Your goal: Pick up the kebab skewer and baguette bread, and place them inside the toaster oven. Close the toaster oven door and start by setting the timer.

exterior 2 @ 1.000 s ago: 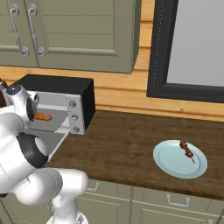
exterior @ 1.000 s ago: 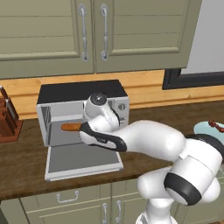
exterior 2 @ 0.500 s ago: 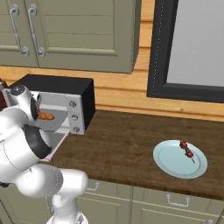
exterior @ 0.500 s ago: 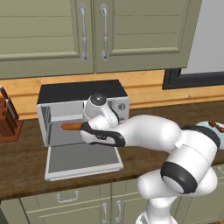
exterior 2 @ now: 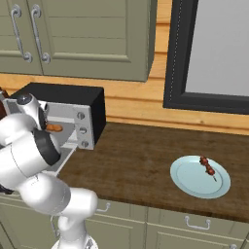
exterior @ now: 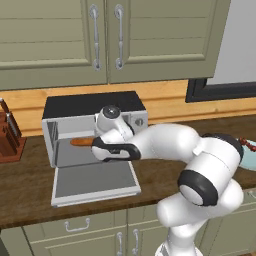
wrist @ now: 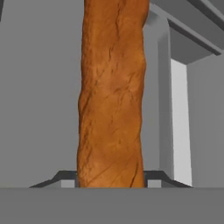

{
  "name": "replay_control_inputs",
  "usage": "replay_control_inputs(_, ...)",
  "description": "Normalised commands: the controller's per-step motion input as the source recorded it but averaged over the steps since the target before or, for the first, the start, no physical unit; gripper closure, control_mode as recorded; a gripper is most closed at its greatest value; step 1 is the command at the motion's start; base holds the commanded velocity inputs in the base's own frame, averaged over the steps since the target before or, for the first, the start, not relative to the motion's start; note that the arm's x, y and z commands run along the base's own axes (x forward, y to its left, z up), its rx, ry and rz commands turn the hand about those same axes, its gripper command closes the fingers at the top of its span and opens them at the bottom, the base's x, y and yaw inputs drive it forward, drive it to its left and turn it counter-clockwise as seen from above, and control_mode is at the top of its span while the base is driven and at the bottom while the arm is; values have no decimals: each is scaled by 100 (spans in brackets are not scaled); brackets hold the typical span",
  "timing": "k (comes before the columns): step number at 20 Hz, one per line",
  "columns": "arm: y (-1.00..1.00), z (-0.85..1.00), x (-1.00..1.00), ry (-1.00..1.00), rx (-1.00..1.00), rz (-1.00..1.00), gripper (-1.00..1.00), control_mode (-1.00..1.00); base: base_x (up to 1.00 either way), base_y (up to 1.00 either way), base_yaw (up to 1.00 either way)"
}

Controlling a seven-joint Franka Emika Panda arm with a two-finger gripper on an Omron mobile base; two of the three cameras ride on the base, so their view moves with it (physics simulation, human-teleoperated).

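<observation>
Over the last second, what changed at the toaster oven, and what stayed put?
The arm's elbow swung right and up, while the gripper stayed inside the toaster oven, still clamped on the baguette bread. Its door stays open; the kebab skewer remains on the plate.

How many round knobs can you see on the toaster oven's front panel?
3 round silver knobs on the silver-grey toaster oven: upper knob, middle knob and lower knob, stacked on the right panel. More may be hidden behind the arm.

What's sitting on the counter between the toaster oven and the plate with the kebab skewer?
Nothing: in the right base view the dark counter lies bare between the toaster oven and the plate that holds the kebab skewer.
</observation>
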Motion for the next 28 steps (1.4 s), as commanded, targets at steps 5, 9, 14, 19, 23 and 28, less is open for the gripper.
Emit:
replay_control_inputs(5, 0, -5, 27, 0, 0, 0, 100, -100, 0, 0, 0)
replay_control_inputs(9, 0, -1, 16, 0, 0, 0, -100, -100, 0, 0, 0)
replay_control_inputs(14, 0, 0, 7, 0, 0, 0, -100, -100, 0, 0, 0)
replay_control_inputs(19, 0, 0, 1, 0, 0, 0, -100, -100, 0, 0, 0)
replay_control_inputs(23, 0, 12, 0, 0, 0, 0, -100, -100, 0, 0, 0)
replay_control_inputs(28, -3, 55, -41, 2, 0, 0, -100, -100, 0, 0, 0)
